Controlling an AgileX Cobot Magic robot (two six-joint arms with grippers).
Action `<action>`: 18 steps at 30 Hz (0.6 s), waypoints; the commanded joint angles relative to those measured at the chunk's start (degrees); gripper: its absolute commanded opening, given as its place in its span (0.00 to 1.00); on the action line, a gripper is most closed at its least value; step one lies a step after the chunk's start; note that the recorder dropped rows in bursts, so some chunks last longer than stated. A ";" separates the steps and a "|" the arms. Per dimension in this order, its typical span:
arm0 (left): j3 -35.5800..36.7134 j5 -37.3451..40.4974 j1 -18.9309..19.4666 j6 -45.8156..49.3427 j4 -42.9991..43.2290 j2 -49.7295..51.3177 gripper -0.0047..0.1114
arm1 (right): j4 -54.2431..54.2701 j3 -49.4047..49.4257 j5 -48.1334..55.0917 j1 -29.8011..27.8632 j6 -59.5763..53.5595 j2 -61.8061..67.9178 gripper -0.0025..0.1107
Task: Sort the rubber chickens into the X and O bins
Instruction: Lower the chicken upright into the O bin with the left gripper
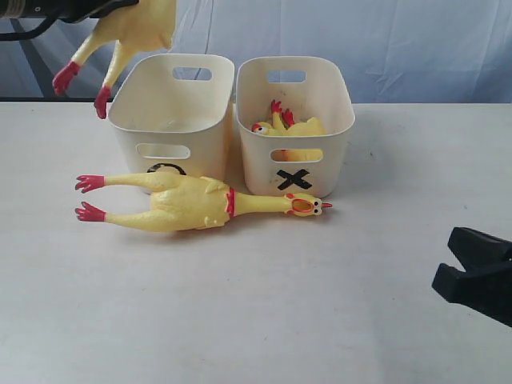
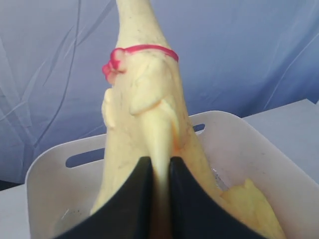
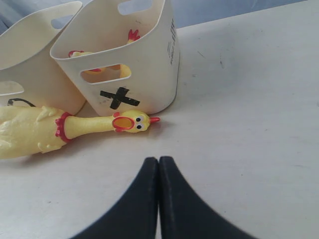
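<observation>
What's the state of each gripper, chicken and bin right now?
held chicken: airborne, legs dangling
left gripper: shut on held chicken
right gripper: shut, empty
long chicken: lying flat on table
small chicken: inside X bin
X bin: upright
O bin: upright, looks empty

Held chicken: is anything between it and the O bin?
Nothing visible stands in the way. The chicken, gripped in the left claw, hangs above the O bin at its left side, feet dangling by the rim. Nothing blocks the bin's open top.
</observation>
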 commanded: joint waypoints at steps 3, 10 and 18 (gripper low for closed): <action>-5.38 1.70 -0.03 -0.26 -1.06 6.21 0.04 | -1.16 0.28 0.06 0.16 -0.16 -0.28 0.01; -10.68 2.92 -1.07 0.11 -1.06 12.17 0.04 | -1.15 0.28 0.77 0.16 -0.16 -0.28 0.01; -15.82 3.56 -3.76 0.35 -1.06 16.75 0.04 | -1.54 0.28 1.02 0.16 -0.16 -0.28 0.01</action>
